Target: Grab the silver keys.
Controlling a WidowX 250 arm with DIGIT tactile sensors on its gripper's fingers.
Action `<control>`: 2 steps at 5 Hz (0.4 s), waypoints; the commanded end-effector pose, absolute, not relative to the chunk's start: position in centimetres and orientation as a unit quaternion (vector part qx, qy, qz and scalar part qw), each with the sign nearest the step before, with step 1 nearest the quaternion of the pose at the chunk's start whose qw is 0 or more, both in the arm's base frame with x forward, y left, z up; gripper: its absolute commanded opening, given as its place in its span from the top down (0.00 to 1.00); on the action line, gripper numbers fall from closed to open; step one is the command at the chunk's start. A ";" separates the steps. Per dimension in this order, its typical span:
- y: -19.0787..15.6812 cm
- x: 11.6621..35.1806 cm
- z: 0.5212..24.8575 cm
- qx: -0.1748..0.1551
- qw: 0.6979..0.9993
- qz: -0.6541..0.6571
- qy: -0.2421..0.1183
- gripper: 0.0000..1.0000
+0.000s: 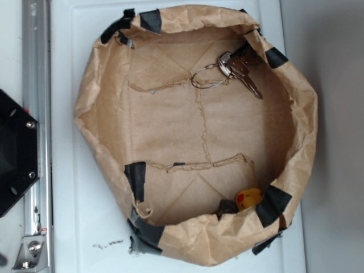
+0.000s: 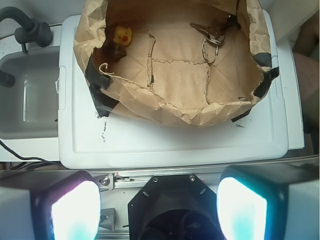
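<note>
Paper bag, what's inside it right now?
Inside the paper bag: the silver keys by one wall, a yellow rubber duck and a dark brown lump opposite. The bag's rim partly hides the lump.

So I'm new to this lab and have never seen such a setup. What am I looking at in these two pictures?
This is a small robot arm meant to pick up a bunch of keys. One picture looks down from a fixed outside camera; the other comes from a camera on the arm's wrist, so the two pale blurry blocks at its bottom edge are the fingers of its gripper, open and holding nothing. On a white tray stands a crumpled paper bag, rolled down and patched with black tape. Inside, the silver keys lie on their wire ring near one wall. By the opposite wall sit a yellow rubber duck and a dark brown lump.
</note>
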State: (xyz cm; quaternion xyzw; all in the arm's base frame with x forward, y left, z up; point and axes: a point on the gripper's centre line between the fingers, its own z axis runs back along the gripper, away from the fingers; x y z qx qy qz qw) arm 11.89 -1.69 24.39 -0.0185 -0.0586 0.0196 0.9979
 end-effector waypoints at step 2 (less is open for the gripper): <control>-0.8 16.9 22.3 0.023 0.991 0.122 -0.045 0.00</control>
